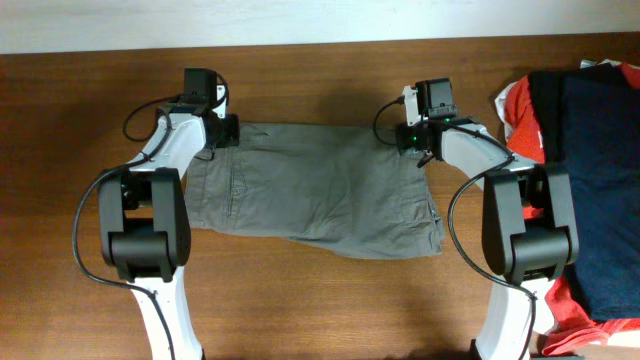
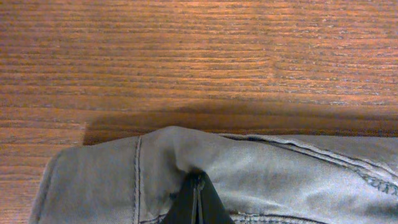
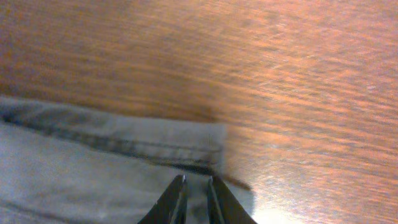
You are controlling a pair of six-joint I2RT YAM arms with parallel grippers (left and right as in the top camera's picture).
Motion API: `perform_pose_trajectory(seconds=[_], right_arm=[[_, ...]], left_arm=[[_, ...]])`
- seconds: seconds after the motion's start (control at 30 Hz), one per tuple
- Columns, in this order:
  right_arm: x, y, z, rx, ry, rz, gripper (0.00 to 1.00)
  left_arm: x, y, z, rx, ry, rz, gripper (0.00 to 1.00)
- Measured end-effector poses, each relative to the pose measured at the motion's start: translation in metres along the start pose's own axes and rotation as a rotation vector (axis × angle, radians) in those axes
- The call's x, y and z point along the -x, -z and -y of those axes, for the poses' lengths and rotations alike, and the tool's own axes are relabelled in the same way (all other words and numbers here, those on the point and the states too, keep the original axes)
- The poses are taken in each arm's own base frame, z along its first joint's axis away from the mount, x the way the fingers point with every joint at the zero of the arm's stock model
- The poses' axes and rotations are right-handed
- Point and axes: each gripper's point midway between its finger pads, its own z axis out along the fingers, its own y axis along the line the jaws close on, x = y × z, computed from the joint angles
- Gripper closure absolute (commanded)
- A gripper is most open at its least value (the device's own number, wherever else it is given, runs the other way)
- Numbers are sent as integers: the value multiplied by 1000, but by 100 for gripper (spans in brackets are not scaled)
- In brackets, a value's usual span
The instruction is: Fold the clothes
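The clothes [image 1: 330,190], khaki-grey shorts, lie flat and wrinkled across the middle of the wooden table [image 1: 320,310]. My left gripper [image 1: 230,130] is at their far left corner. In the left wrist view it [image 2: 198,178] is shut, and the fabric [image 2: 286,180] puckers up into a small ridge at its tips. My right gripper [image 1: 416,140] is at the far right corner. In the right wrist view its jaws [image 3: 196,180] stand a narrow gap apart above the hemmed edge of the cloth [image 3: 74,168], with fabric showing between them.
A pile of other garments, red and dark navy [image 1: 590,180], covers the table's right side close to the right arm's base. Bare wood lies behind the shorts and in front of them between the two arm bases.
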Motion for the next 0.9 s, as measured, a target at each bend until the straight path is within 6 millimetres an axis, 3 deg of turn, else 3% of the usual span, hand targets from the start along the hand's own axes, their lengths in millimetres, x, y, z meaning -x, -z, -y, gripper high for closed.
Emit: perform_pose_trajectory(seconds=[0.1, 0.13, 0.17, 0.2, 0.23, 0.27, 0.3, 0.33, 0.37, 0.4, 0.43, 0.47, 0.53, 0.57, 0.63, 0.67, 0.73, 0.83, 0.9], right_arm=[[10, 5, 5, -27, 2, 11, 74], [18, 14, 6, -26, 4, 3, 71], [26, 34, 6, -24, -3, -2, 67], [38, 63, 7, -24, -17, 11, 63], [47, 120, 4, -3, -52, 11, 57], [65, 174, -1, 32, -77, 94, 56], [53, 190, -10, 83, -82, 51, 56], [43, 197, -17, 121, -89, 16, 56], [14, 197, -35, 213, -104, -104, 56], [7, 192, -42, 251, -109, -136, 56], [2, 186, -48, 274, -108, -152, 55], [-15, 173, -64, 323, -100, -206, 50], [-23, 157, -90, 395, -73, -212, 49], [-26, 150, -114, 454, -48, -200, 49], [-25, 144, -135, 479, -60, -176, 50], [-39, 137, -161, 501, -42, -196, 49], [-50, 127, -184, 521, -30, -200, 49], [-65, 107, -206, 529, -7, -220, 50], [-69, 103, -207, 524, -5, -230, 50]], left_arm=[[8, 5, -3, 13, 2, 15, 100], [17, 18, -2, 5, 4, 32, 95], [38, 50, -1, -5, 11, 96, 81], [65, 116, -1, -16, 32, 200, 75], [76, 172, -4, -23, 59, 272, 59], [77, 292, -20, -22, 108, 416, 57], [49, 314, -38, 3, 150, 353, 52], [31, 305, -47, 17, 166, 278, 46], [-3, 268, -63, 43, 198, 98, 39], [-21, 234, -74, 50, 215, -8, 36], [-33, 214, -78, 50, 224, -75, 33], [-54, 180, -79, 21, 218, -185, 32], [-73, 146, -75, -23, 198, -279, 29], [-73, 129, -72, -49, 186, -291, 29], [-75, 112, -70, -63, 177, -307, 28], [-79, 98, -70, -70, 176, -328, 28], [-83, 83, -69, -78, 175, -346, 28], [-82, 69, -68, -81, 163, -345, 28], [-79, 65, -61, -88, 124, -332, 28]])
